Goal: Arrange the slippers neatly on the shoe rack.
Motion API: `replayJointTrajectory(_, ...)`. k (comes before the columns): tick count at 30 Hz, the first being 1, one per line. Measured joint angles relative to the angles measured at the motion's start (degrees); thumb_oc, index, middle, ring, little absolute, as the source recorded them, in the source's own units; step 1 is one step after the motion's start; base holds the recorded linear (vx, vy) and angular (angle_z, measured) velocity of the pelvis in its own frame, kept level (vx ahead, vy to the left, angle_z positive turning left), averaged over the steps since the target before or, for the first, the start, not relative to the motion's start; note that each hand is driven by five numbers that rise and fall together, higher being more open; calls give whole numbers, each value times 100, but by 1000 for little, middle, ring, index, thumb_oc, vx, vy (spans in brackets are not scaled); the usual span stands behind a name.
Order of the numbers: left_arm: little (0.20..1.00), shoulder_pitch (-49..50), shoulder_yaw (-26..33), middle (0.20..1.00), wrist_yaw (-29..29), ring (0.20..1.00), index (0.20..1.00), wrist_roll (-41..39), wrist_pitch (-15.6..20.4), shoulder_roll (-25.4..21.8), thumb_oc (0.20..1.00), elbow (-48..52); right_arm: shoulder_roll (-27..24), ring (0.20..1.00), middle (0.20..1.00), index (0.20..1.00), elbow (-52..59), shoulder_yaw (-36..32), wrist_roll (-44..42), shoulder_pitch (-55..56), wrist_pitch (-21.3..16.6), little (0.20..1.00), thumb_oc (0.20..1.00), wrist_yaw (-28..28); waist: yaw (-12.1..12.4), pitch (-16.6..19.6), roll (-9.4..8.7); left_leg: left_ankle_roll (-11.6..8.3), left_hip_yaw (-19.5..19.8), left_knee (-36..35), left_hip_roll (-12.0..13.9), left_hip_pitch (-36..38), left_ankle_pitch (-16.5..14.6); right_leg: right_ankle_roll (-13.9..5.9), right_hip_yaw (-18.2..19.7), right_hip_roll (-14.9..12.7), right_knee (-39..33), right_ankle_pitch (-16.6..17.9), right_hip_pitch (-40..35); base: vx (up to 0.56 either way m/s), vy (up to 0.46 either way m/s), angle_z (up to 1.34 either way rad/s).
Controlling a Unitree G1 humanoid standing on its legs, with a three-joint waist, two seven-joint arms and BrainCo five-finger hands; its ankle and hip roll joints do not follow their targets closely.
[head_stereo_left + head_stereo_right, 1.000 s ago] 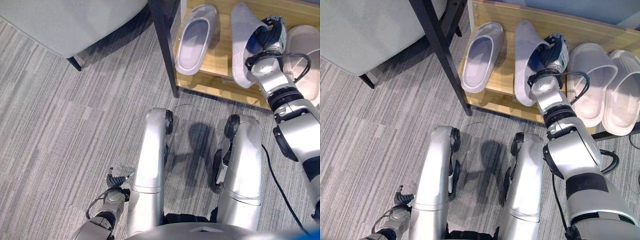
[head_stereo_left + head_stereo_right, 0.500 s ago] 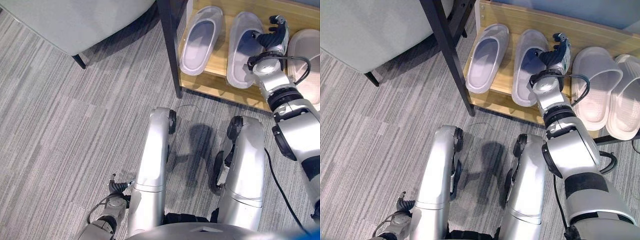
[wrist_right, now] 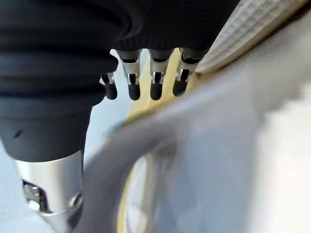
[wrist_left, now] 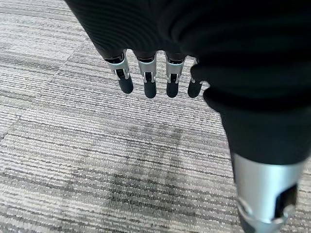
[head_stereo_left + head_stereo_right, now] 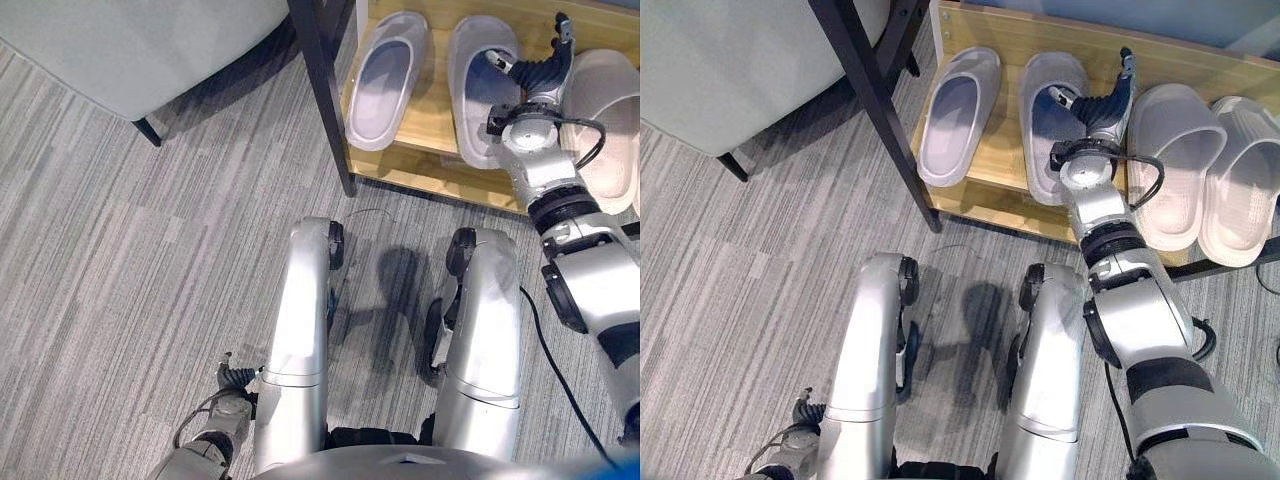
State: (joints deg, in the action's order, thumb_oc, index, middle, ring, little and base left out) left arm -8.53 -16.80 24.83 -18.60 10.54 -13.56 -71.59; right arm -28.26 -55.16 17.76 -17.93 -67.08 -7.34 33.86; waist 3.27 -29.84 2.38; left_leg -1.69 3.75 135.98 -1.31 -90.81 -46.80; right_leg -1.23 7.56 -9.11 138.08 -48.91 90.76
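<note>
Four slippers lie on the wooden shoe rack, all with the toes toward its back edge. At the left end, beside the black post, lies a grey slipper, and its partner, the second grey slipper, lies just beside it, flat and almost parallel. At the right end a pair of cream slippers sits side by side.

The right robot hand is over the gap between the second grey slipper and the cream pair, near the back edge of the rack. Its fingers are straight and spread, and they hold nothing; the thumb reaches toward the grey slipper's opening, but I cannot tell if it touches. I judge that the robot hand is there because it has set this slipper down beside its partner, so the pair makes one tidy row with the cream pair.

The left robot hand hangs low above the grey carpet, well apart from the rack, its fingers relaxed and empty. It seems idle.

The arranging looks nearly done.
</note>
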Motion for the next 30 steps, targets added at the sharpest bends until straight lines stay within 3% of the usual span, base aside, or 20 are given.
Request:
replayJointTrajectory(6, 1000, -85, 2, 1000, -71, 1000, 1000, 45, -11, -3, 1000, 127, -31, 1000, 1000, 1000, 974, -167, 64, 1106, -167, 1000, 1000, -154, -59, -2, -4, -28, 2, 22, 1, -32, -15, 7, 2, 13, 1, -4, 40, 1, -2, -1)
replayJointTrajectory(12, 1000, -149, 1, 1000, -81, 1000, 1000, 189, -22, -2, 1000, 185, 20, 1000, 1000, 1000, 943, -194, 129, 1083, -208, 1000, 1000, -159, -78, -6, -10, -31, 6, 30, 15, -33, -16, 8, -1, 24, 6, -4, 48, 0, 0, 0)
replayJointTrajectory(15, 1000, -145, 125, 1000, -123, 1000, 1000, 190, -93, 37, 1000, 175, 263, 1000, 1000, 1000, 1714, -554, 144, 1632, -256, 1000, 1000, -149, -99, -14, -20, -42, 12, 32, 19, -33, -26, 5, -5, 40, 5, -4, 51, 0, 0, 0)
replayJointTrajectory(24, 1000, -195, 234, 1000, -207, 1000, 1000, 229, -167, 64, 1000, 192, 450, 1000, 1000, 1000, 2169, -610, 381, 1789, -223, 1000, 1000, -104, -247, -65, -27, -54, 34, 98, 26, -27, -45, 3, -4, 70, 58, -4, 49, -10, -3, -1)
replayJointTrajectory(30, 1000, -209, 358, 1000, -240, 1000, 1000, 241, -271, 88, 1000, 230, 639, 1000, 1000, 1000, 3172, -790, 533, 2618, -240, 1000, 1000, -117, -302, -104, -37, -88, 31, 95, 29, -29, -60, -8, -1, 82, 57, -9, 66, 0, 0, 0)
